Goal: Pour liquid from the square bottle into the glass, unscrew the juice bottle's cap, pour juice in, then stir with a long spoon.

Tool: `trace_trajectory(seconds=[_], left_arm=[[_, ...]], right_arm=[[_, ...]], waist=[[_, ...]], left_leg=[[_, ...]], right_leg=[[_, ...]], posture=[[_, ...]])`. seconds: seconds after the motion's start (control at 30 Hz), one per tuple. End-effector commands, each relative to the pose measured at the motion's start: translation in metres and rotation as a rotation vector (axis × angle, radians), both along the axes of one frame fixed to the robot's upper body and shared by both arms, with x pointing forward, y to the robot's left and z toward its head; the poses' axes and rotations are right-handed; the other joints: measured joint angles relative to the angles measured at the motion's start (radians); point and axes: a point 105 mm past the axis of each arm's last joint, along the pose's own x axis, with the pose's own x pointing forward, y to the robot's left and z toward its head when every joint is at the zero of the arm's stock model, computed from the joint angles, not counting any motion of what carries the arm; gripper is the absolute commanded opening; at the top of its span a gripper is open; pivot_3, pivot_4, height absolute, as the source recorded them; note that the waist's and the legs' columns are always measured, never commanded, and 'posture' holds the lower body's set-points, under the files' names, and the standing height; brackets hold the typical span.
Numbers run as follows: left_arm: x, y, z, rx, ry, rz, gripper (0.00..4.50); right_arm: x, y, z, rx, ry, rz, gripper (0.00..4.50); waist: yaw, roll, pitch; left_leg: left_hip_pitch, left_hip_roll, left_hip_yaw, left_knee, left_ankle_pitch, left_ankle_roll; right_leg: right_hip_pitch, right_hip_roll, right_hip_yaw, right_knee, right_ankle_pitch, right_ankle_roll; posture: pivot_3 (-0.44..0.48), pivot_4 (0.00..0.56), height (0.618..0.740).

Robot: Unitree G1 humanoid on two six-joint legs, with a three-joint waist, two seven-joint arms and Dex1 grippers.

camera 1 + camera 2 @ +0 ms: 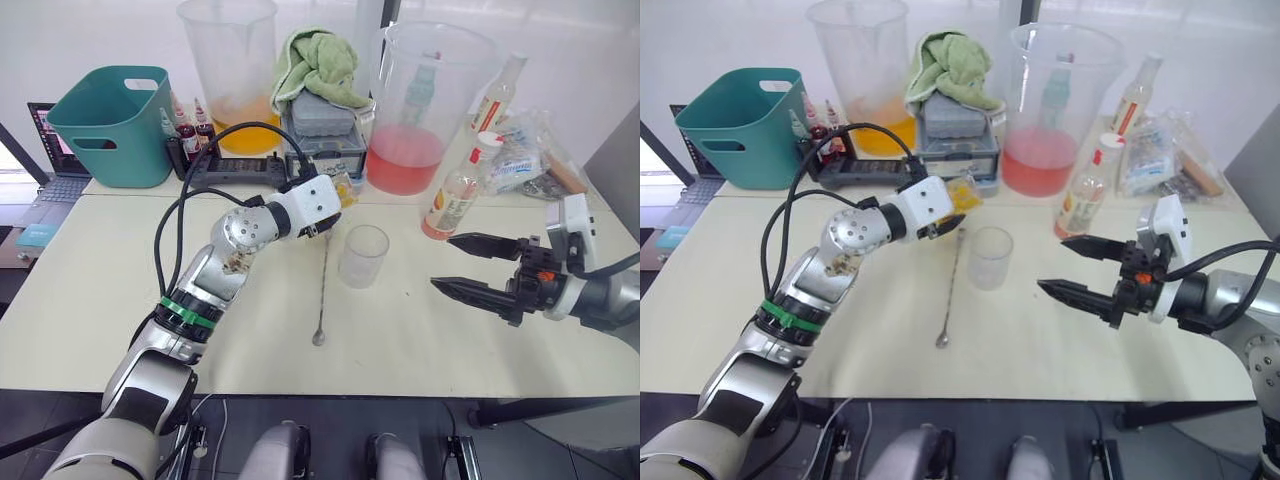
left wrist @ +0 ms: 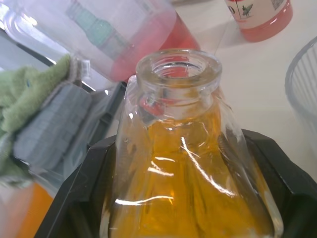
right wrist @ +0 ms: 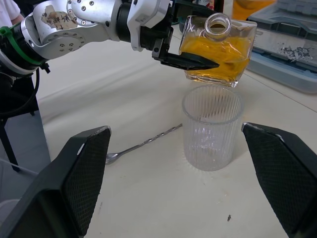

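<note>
Pale worktop [image 1: 890, 380] with pouring setup, seen from above the arms.

Left gripper [image 1: 958, 208] closed on the square bottle [image 1: 964, 193] of amber liquid, held above the worktop just beside the empty ribbed glass [image 1: 991, 257]. Long spoon [image 1: 950, 288] lying flat beside the glass, bowl toward the near edge. Right gripper [image 1: 1072, 268] near the right edge, fingers spread apart, pointing at the glass. Juice bottle [image 1: 1083, 198] with white cap, upright behind it. Along the far edge: teal bin [image 1: 735, 125], two large clear pitchers [image 1: 856, 70], one holding orange liquid, the other pink, and a green cloth [image 1: 952, 62] on grey cases.

A pale table [image 1: 80, 300] stands against a white wall [image 1: 90, 35].
</note>
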Motion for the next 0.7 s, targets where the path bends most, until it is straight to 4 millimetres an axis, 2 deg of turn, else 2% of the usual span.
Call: trace_trajectory(seconds=[0.03,0.7], left_arm=[[-0.011,-0.016,0.047,-0.002,-0.258,-0.051,2.79],[-0.016,-0.031,0.032,0.131,-0.426,-0.089,2.79]], right_arm=[[-0.004,0.004,0.01,0.011,-0.048,0.011,4.5],[-0.002,0.005,0.008,0.01,-0.047,-0.001,4.5]], waist=[[0.0,0.0,0.0],[0.004,0.0,0.0]], left_leg=[[0.0,0.0,0.0,0.0,0.0,0.0],[0.0,0.0,0.0,0.0,0.0,0.001]], right_leg=[[0.0,0.0,0.0,0.0,0.0,0.0],[0.0,-0.001,0.0,0.0,0.0,0.0]], posture=[[0.0,0.15,0.74],[0.0,0.15,0.74]])
